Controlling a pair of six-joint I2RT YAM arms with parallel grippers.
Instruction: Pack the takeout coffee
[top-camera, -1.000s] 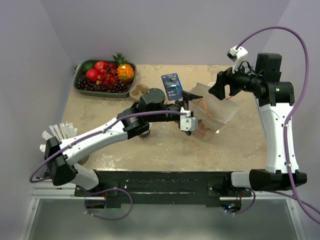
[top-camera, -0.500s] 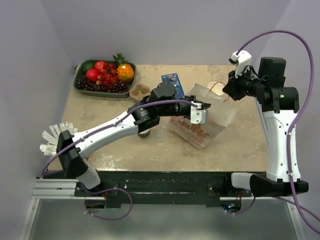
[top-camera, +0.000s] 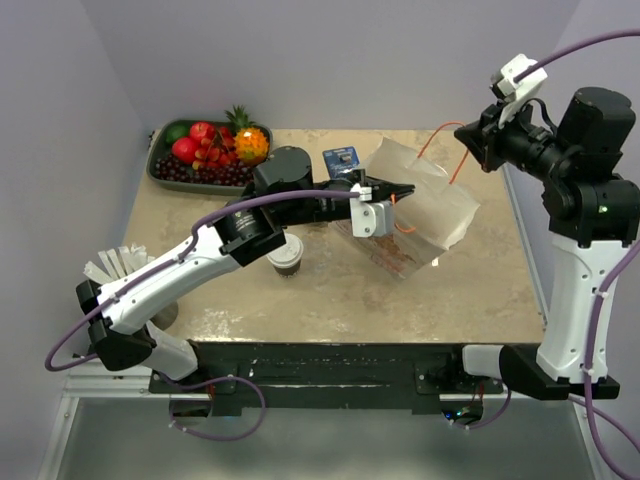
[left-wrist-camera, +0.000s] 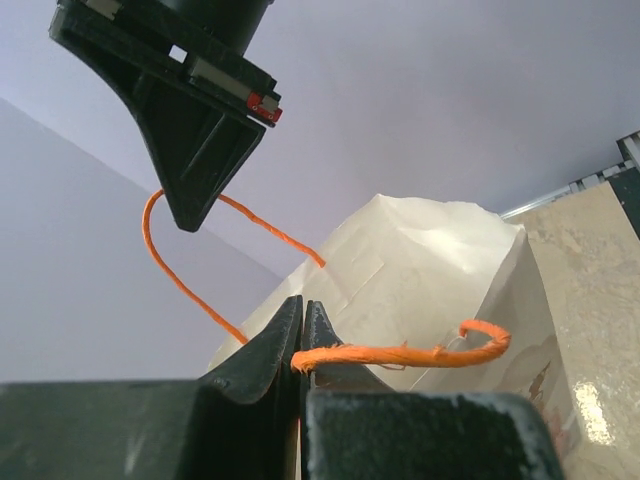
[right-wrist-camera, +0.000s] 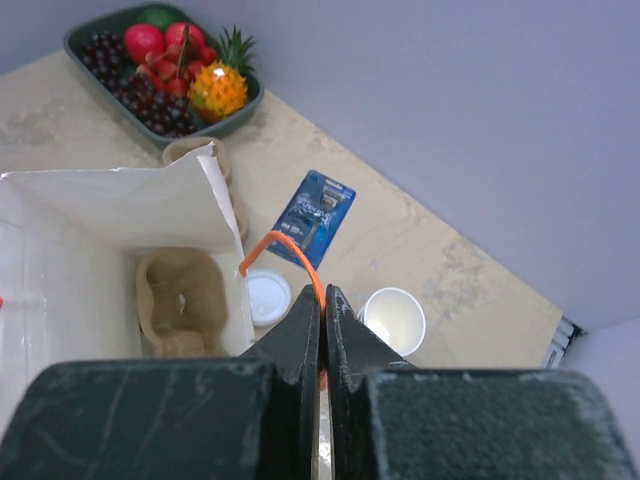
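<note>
Left end effector (left-wrist-camera: 301, 325) and right end effector (right-wrist-camera: 322, 305) clench the bag's (top-camera: 430, 205) handles (left-wrist-camera: 400, 353) (carrier (right-wrist-camera: 180, 300) inside). Takeout coffee (top-camera: 286, 260) stands at bag's eight o'clock, beside left arm (top-camera: 245, 232).

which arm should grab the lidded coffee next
Left, probably: the dark-brown paper cup with white plastic lid stands beside the left arm. The left pincer and right pincer each clamp an orange cord handle of the white paper bag.
</note>
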